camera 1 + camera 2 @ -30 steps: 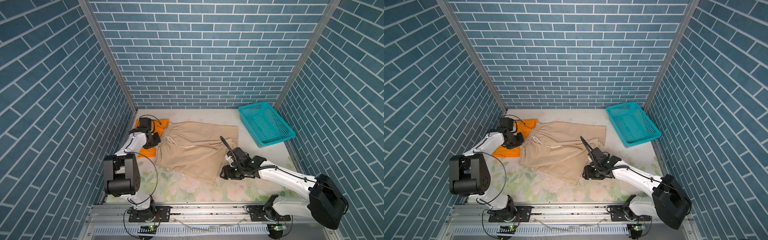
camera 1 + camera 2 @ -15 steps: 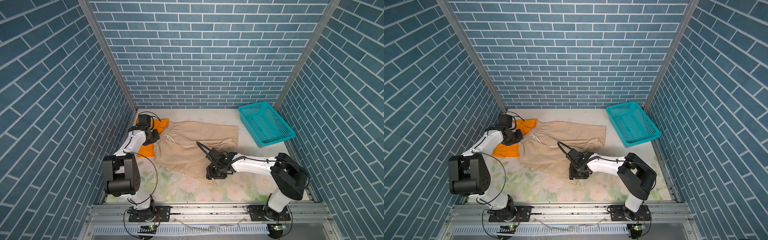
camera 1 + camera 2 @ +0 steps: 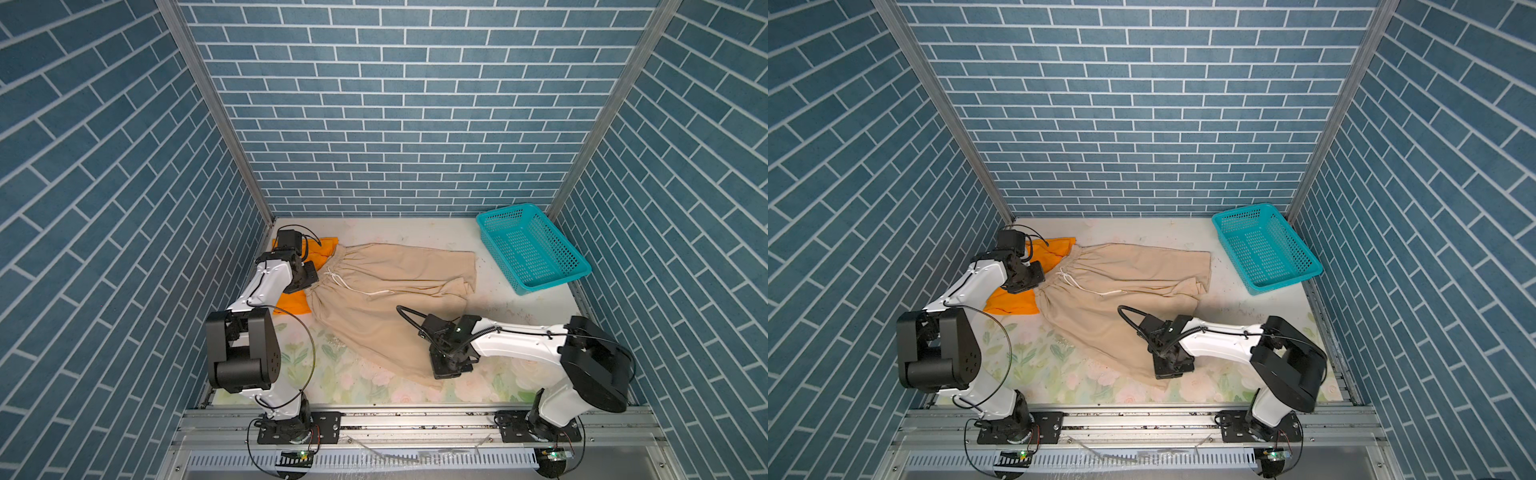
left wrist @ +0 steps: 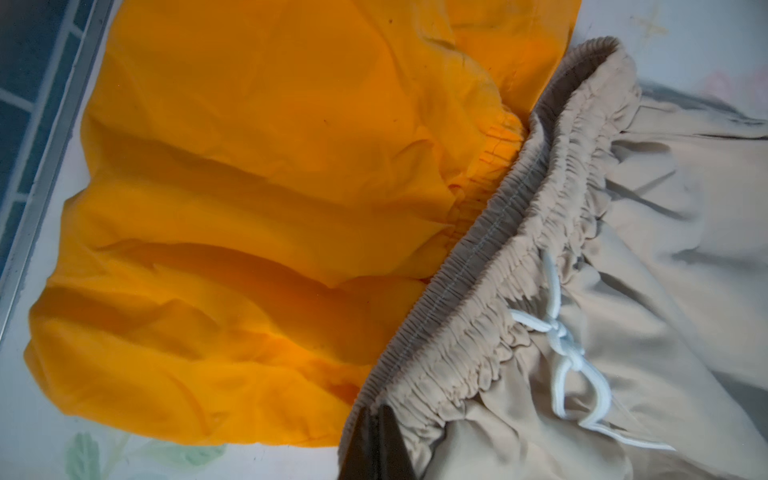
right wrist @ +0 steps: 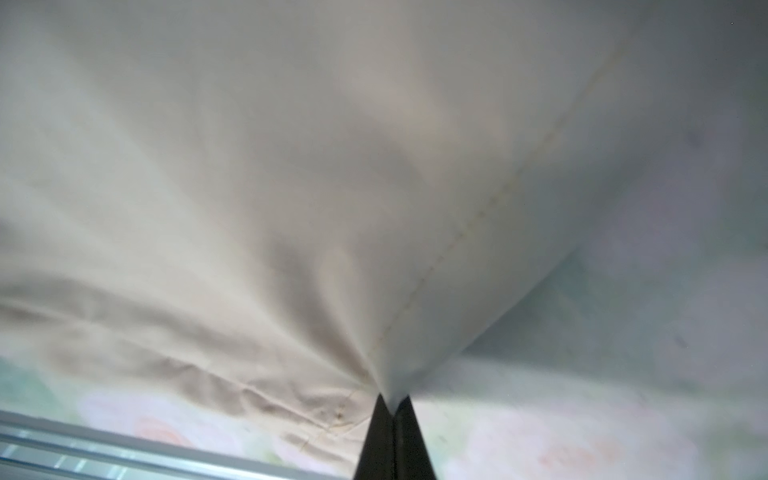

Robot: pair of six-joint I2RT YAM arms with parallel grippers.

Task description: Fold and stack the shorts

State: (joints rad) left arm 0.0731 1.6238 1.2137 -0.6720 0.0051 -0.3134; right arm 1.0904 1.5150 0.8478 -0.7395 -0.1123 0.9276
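Note:
The beige shorts point(image 3: 386, 291) point(image 3: 1121, 286) lie spread across the middle of the table, waistband to the left, in both top views. The orange shorts point(image 3: 293, 303) point(image 3: 1054, 249) lie partly under that waistband at the far left. My left gripper point(image 4: 376, 415) point(image 3: 305, 282) is shut on the near end of the beige gathered waistband point(image 4: 519, 249), beside the orange cloth point(image 4: 249, 208). My right gripper point(image 5: 392, 405) point(image 3: 451, 368) point(image 3: 1169, 365) is shut on the hem corner of the beige near leg point(image 5: 332, 187), and the cloth puckers toward the fingertips.
A teal perforated basket point(image 3: 532, 249) point(image 3: 1264, 249) stands at the back right corner. Blue brick walls close in on three sides. A metal rail point(image 3: 415, 419) runs along the front edge, and floral table covering point(image 3: 332, 374) shows near the front.
My right gripper went from open to shut on the hem of the beige near leg after moving down and toward the front edge. The left gripper stayed shut on the waistband.

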